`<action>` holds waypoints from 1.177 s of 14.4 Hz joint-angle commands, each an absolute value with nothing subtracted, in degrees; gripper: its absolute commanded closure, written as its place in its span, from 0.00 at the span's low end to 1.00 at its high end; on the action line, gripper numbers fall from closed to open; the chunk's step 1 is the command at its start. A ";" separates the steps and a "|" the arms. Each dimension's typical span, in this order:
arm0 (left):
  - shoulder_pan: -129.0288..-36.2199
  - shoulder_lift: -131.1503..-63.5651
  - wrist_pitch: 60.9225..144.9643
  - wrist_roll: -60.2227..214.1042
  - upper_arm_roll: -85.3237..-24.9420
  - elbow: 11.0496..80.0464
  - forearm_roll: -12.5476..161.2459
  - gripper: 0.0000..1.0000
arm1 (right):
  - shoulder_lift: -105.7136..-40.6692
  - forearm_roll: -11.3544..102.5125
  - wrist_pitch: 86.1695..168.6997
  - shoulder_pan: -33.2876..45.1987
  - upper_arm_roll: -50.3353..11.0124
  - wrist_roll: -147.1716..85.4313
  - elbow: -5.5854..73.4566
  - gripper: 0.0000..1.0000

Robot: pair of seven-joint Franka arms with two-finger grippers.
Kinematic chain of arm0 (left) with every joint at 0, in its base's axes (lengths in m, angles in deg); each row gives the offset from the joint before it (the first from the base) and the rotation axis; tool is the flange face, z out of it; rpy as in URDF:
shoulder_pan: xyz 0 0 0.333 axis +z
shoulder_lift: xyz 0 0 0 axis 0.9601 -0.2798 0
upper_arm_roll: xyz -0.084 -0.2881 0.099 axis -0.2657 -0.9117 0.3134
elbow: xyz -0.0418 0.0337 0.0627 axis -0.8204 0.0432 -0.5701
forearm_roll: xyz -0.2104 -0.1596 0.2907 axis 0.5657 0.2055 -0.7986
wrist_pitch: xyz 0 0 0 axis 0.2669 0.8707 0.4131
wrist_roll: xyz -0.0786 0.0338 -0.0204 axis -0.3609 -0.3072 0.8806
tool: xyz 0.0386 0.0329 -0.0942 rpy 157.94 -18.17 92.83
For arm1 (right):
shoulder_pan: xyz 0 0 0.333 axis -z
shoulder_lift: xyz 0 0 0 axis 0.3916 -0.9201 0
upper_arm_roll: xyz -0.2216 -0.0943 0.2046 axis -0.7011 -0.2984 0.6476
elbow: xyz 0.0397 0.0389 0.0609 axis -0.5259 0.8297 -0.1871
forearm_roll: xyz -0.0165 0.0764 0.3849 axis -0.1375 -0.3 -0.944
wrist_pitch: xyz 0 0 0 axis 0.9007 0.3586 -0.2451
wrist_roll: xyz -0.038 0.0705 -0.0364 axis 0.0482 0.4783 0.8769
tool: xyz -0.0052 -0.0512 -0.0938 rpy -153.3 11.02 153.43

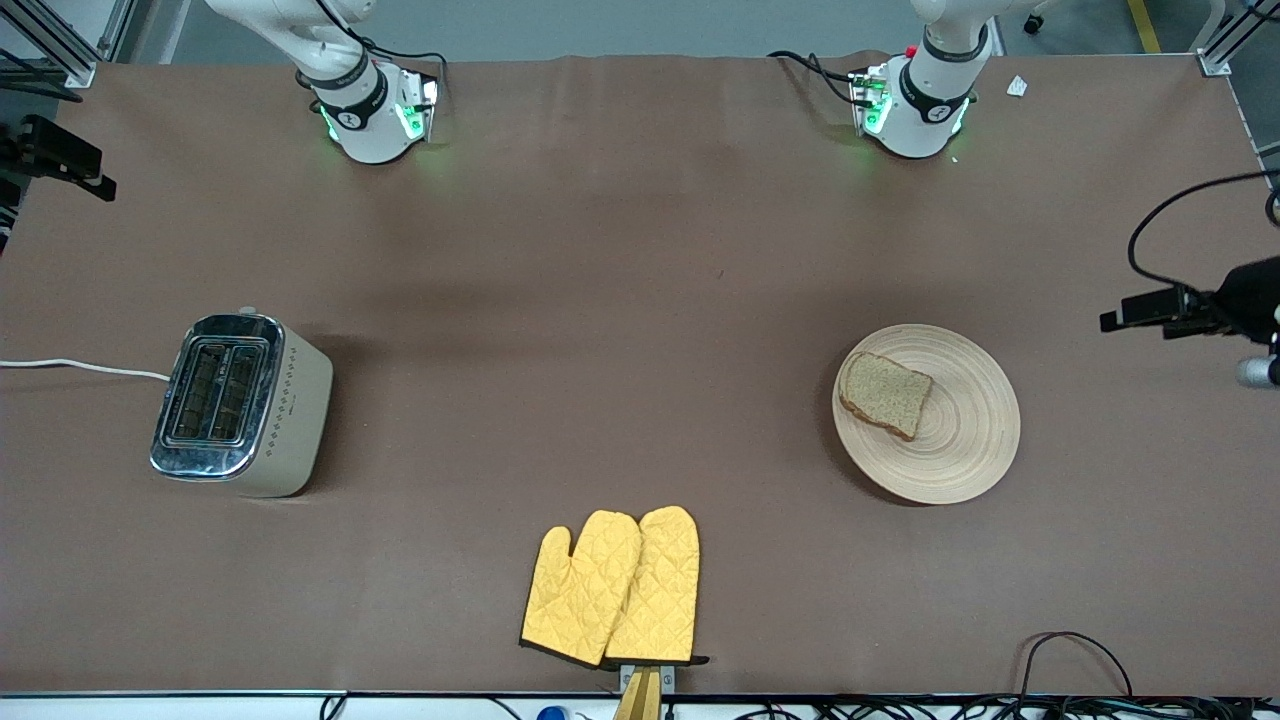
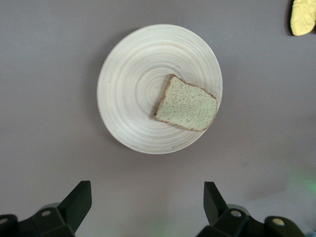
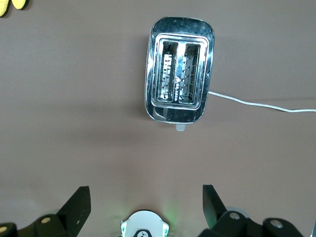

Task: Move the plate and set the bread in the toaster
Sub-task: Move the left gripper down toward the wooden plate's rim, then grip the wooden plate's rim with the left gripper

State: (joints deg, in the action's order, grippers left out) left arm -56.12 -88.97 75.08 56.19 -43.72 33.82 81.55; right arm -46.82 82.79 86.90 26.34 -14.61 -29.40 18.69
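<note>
The tan wooden plate (image 1: 965, 435) lies toward the left arm's end of the table. The brown bread slice (image 1: 885, 394) lies flat on it, near the rim. The chrome-topped toaster (image 1: 240, 402) stands toward the right arm's end, both slots empty, with its white cord (image 1: 80, 368) trailing off the table end. Both hands are at the edges of the front view. My left gripper (image 2: 147, 190) is open and empty, high over the bare table beside the plate (image 2: 133, 94) and bread (image 2: 186, 104). My right gripper (image 3: 146, 193) is open and empty, high over its own base, with the toaster (image 3: 179, 71) below.
A pair of yellow oven mitts (image 1: 612, 588) lies at the table's edge nearest the front camera, midway between toaster and plate. My black grippers show at both table ends (image 1: 1190, 305). The right arm's base (image 3: 144, 226) shows between the right gripper's fingers.
</note>
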 commanded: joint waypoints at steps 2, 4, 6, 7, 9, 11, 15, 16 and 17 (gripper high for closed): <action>-52.40 -100.97 76.39 49.95 -44.19 32.23 88.19 0.00 | -46.91 82.60 86.17 26.39 -14.74 -29.57 17.97 0.00; -50.73 -105.91 79.63 44.50 -44.19 32.23 89.70 0.00 | -46.91 82.60 86.17 26.39 -14.74 -29.57 17.97 0.00; -49.41 -109.77 80.87 40.80 -44.19 32.15 90.84 0.00 | -46.91 82.51 86.35 26.48 -14.74 -29.57 17.97 0.00; -48.80 -111.27 81.05 39.65 -44.19 32.14 91.89 0.00 | -47.00 82.51 86.35 26.48 -14.74 -29.49 17.97 0.00; -47.92 -113.48 81.67 37.45 -44.19 32.14 92.51 0.00 | -47.00 82.51 86.26 26.48 -14.74 -29.57 18.06 0.00; -47.21 -115.58 82.63 34.82 -44.19 32.14 92.95 0.00 | -46.91 82.60 86.26 26.39 -14.74 -29.57 17.97 0.00; -47.29 -118.75 83.43 29.72 -44.19 32.14 95.58 0.00 | -47.00 82.51 86.35 26.31 -14.74 -29.57 17.97 0.00; -47.29 -119.45 83.43 28.84 -44.28 32.14 96.37 0.00 | -47.00 82.51 86.35 26.39 -14.74 -29.57 17.97 0.00; -47.47 -120.07 83.51 28.48 -44.36 32.06 97.17 0.00 | -47.00 82.51 86.35 26.31 -14.74 -29.57 17.97 0.00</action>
State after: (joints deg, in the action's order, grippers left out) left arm -47.41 -118.52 83.31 30.06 -44.06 33.19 95.28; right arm -46.83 82.79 86.88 26.36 -14.68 -29.40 18.66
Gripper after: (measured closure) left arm 0.000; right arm 0.000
